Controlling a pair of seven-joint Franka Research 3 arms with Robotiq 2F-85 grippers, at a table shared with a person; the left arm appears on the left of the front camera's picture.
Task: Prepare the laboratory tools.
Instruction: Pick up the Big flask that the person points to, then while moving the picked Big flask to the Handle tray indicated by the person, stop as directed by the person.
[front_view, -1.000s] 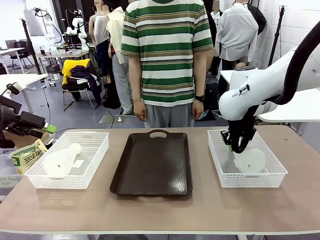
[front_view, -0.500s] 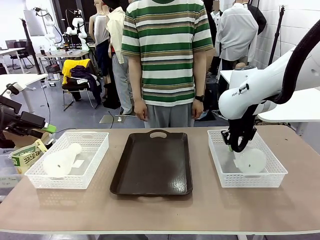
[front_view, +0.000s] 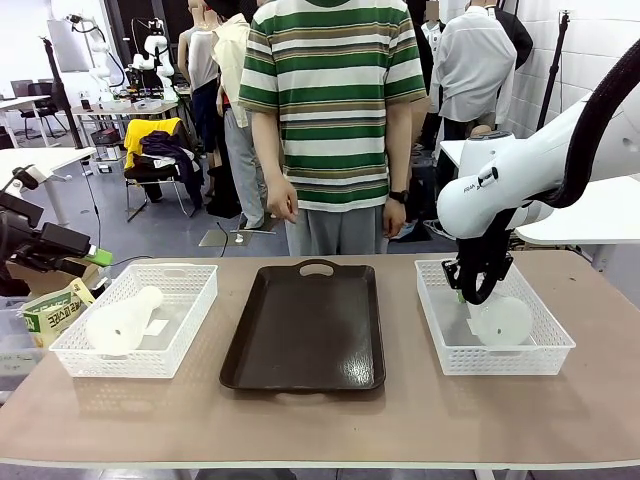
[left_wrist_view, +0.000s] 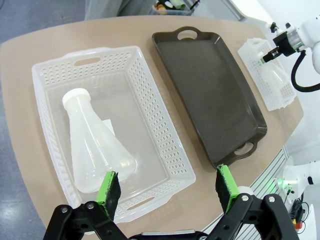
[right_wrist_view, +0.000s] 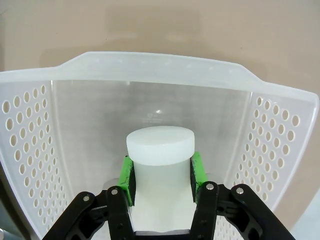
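My right end effector (right_wrist_view: 161, 175) is clenched on the flask (right_wrist_view: 160, 142) at its neck, under the cap; lifting, it could slip, or its base could snag the basket (right_wrist_view: 35, 150) wall beside me.

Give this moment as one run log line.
right gripper: shut on neck of frosted-white conical flask, inside white mesh basket | left gripper: open, apart from second frosted flask lying in other basket

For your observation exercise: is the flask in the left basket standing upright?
No, the Erlenmeyer flask lies on its side in the white mesh basket.
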